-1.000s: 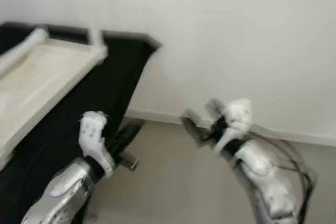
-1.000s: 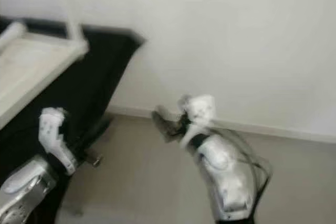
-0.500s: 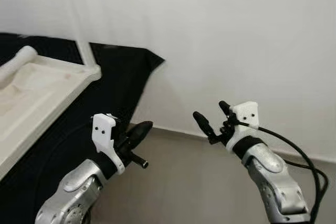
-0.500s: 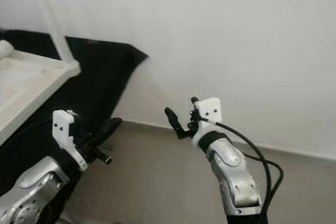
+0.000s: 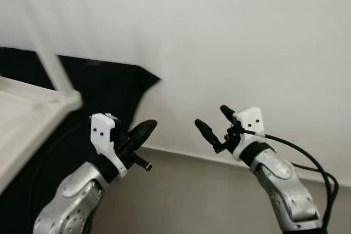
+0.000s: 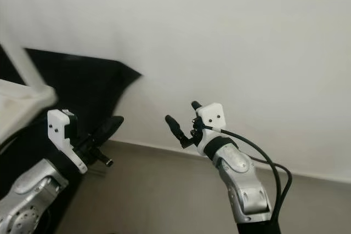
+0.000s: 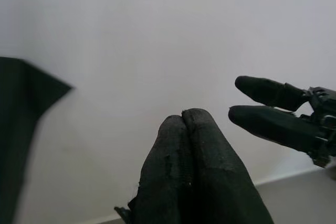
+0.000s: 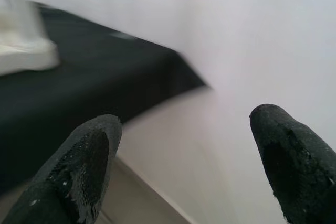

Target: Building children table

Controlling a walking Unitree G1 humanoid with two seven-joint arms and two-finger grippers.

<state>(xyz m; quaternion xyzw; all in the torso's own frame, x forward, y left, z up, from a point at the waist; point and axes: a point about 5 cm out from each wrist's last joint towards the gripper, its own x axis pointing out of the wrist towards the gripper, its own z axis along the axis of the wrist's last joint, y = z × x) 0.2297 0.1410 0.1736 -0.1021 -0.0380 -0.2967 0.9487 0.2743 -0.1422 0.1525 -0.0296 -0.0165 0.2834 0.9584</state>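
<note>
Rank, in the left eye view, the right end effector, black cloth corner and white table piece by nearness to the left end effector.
1. Black cloth corner, just above it.
2. Right end effector, to its right; close call with the first.
3. White table piece, far left.

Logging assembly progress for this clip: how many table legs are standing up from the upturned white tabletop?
1. One white leg stands at the corner of the white tabletop on the black cloth, ahead of the left gripper. Others may be out of frame.

A black-draped surface (image 5: 104, 86) carries the white upturned table (image 5: 27, 113).
</note>
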